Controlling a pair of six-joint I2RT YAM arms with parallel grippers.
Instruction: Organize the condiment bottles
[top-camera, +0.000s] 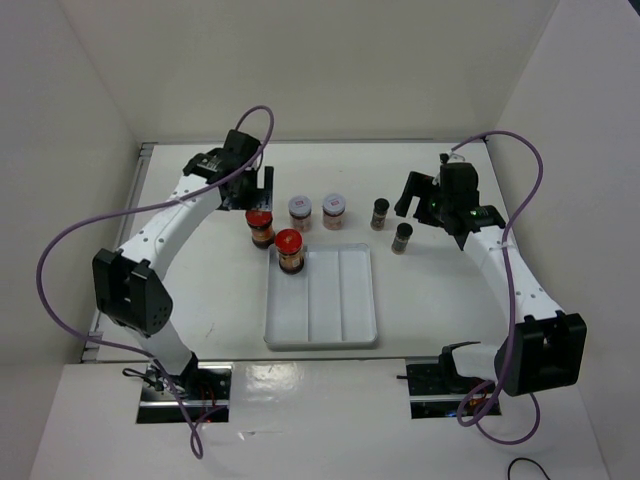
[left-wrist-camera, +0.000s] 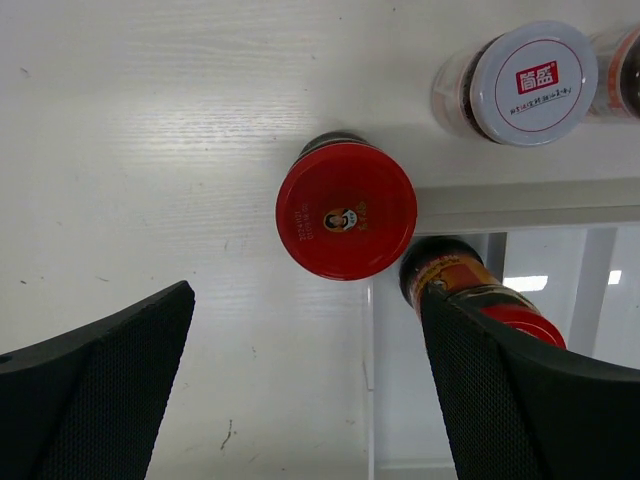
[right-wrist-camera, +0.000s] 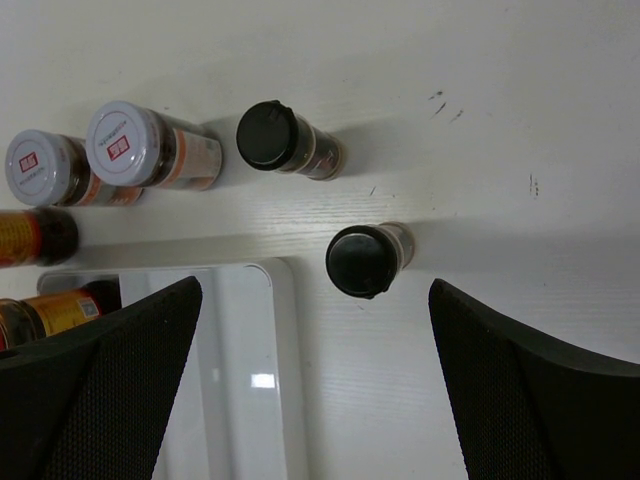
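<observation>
We see the left gripper (left-wrist-camera: 305, 325) hanging over the white table (top-camera: 420, 290), its black mesh-faced fingers (left-wrist-camera: 100, 390) spread wide and clasping nothing. Just beyond its fingertips, the first red-lidded glass jar of brown sauce (left-wrist-camera: 346, 210) stands upright on the table, right at the far-left corner of the white plastic three-compartment tray (top-camera: 358, 300) but outside it. The second red-lidded jar (top-camera: 290, 245) stands upright inside the tray, at the far end of the left compartment. The two red-lidded jars sit just beside each other. We cannot tell whether they touch.

Farther back on the table, beyond the tray's far edge, we see the left white-lidded jar (top-camera: 300, 210) and the right white-lidded jar (top-camera: 334, 207), both with pinkish-tan contents. They stand upright and close together in a row.

To their right, the far black-capped dark jar (right-wrist-camera: 270, 135) stands in line with that row. The near black-capped dark jar (right-wrist-camera: 362, 260) stands a little nearer and farther right, just off the tray's far-right corner. The two black-capped jars are apart from each other.

The right gripper (right-wrist-camera: 315, 295) hovers above this pair with its claw gaping wide. Its dark padded fingers (right-wrist-camera: 540, 380) stand on either side of the near black-capped jar, high above it and holding nothing. The middle and right compartments of the tray hold no jar.
</observation>
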